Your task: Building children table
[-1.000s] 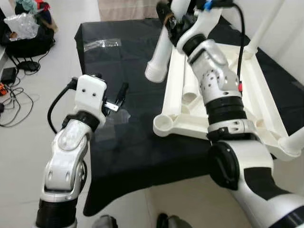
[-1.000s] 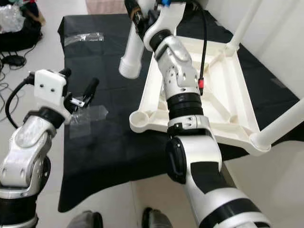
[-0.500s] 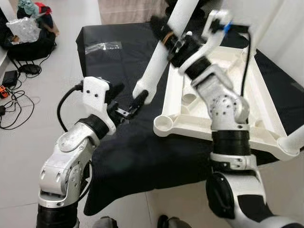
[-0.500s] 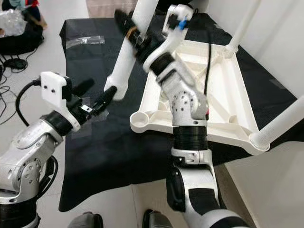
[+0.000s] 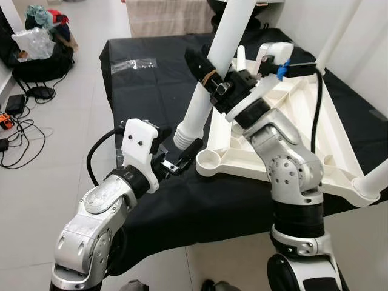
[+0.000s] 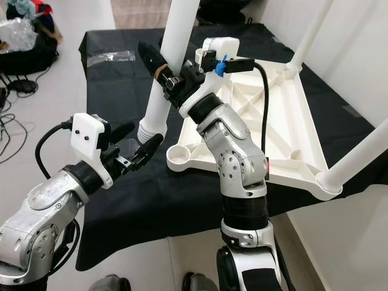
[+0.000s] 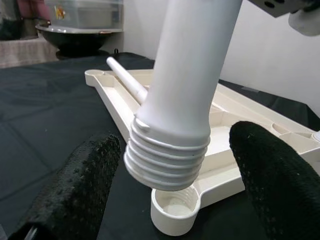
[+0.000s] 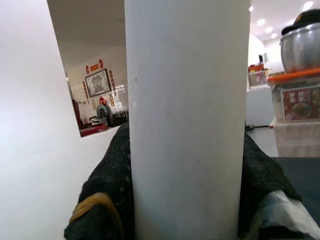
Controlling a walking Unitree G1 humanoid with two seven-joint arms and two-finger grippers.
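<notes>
Threads on the leg's [image 5: 209,82] lower end are hanging just above and beside the corner socket [image 5: 208,159] of the frame [image 5: 306,130], which is why the leg is being held tilted rather than upright: its threaded end is being aimed down toward that open cup. The right hand [image 5: 213,82] is clamping the leg partway up its length, fingers [image 8: 107,185] pressed against both sides of the white tube, so the bottom stays free to enter the socket. The frame is lying upside down on the black surface [image 5: 145,91], sockets facing up, with other legs [image 6: 312,33] already standing in the two right-hand corners.

The left hand [image 7: 165,200] is reaching in low, its two fingers spread wide on either side of the threaded end without touching it, likely placed to steady or steer the tip into the cup. The leg's end is not yet seated; it is sitting off-centre from the socket's mouth. Judging from this, alignment is the step in hand, and the tilt will need straightening before the threads can bite, or they may cross.
</notes>
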